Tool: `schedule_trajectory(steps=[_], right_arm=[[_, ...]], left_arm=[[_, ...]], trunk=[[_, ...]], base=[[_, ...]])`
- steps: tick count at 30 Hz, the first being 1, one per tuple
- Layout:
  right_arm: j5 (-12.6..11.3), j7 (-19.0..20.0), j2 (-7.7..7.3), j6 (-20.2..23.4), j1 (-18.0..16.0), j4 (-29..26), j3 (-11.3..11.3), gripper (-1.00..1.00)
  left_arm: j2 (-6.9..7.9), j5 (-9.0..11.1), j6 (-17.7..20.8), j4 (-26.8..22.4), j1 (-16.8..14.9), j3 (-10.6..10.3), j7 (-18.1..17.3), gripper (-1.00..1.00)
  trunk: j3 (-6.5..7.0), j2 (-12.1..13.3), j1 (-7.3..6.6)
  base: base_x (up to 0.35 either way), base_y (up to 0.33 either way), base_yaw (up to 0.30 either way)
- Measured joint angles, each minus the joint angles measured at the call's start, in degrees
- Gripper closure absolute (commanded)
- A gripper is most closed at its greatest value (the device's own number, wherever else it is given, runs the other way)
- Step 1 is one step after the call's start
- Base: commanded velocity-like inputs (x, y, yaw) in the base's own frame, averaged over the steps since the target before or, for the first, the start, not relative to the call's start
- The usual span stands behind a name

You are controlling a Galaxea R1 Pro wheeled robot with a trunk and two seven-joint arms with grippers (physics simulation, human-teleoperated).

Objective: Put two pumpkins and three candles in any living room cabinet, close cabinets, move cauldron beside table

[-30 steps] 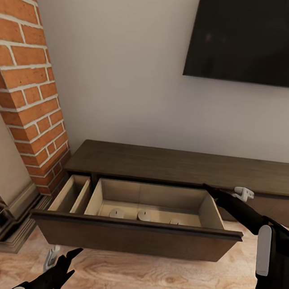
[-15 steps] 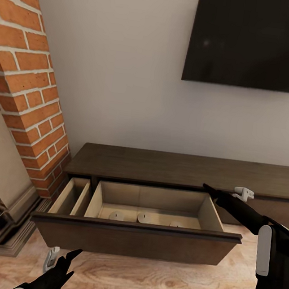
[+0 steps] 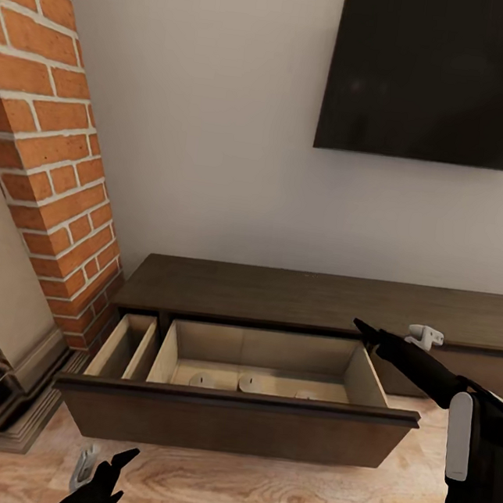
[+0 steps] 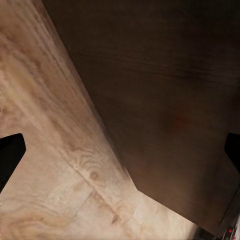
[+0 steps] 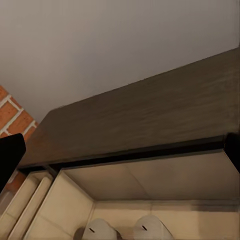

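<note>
The right pincer (image 3: 368, 330) hangs empty with fingers spread wide, just above the open drawer's (image 3: 238, 427) right rear corner. The left pincer (image 3: 103, 465), also wide and empty, sits low over the floor (image 3: 268, 497) before the drawer front. Three candles (image 3: 251, 382) stand on the drawer bottom, near its front wall. The cabinet (image 3: 309, 294) drawer looks stiff and heavy; pushing flat against the front's middle should slide it shut evenly.

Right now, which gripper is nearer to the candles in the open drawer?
The right gripper. It hangs over the drawer's right rear corner, above the candles. The left gripper is low over the floor, outside and below the drawer front.
</note>
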Motion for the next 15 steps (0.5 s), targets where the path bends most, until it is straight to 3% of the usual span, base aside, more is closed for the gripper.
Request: schedule_trajectory(steps=[4, 7, 13, 15], right_arm=[[0.0, 0.0, 0.00, -0.9, 0.0, 0.0, 0.0, -1.00], [0.0, 0.0, 0.00, -1.2, 0.1, 0.0, 0.0, -1.00], [0.0, 0.0, -0.06, -1.4, 0.1, 0.0, 0.4, -1.00], [0.0, 0.0, -0.21, -1.4, 0.1, 0.0, 0.4, -1.00]], left_arm=[[-0.35, -3.3, -1.2, 0.1, 0.0, 0.1, 0.1, -1.00], [-0.50, -7.2, -2.5, 0.3, -0.4, 0.2, 0.2, -1.00], [-0.27, -9.8, -3.1, 4.0, -5.3, 0.2, 1.4, -1.00], [-0.58, -12.4, -3.4, 7.1, -7.1, 0.2, 2.1, -1.00]], trunk=[[0.38, 0.0, 0.00], [0.67, 0.0, 0.00], [1.22, 0.0, 0.00], [1.35, 0.0, 0.00]], base=[[0.000, 0.000, 0.000], [0.000, 0.000, 0.000], [0.000, 0.000, 0.000], [0.000, 0.000, 0.000]])
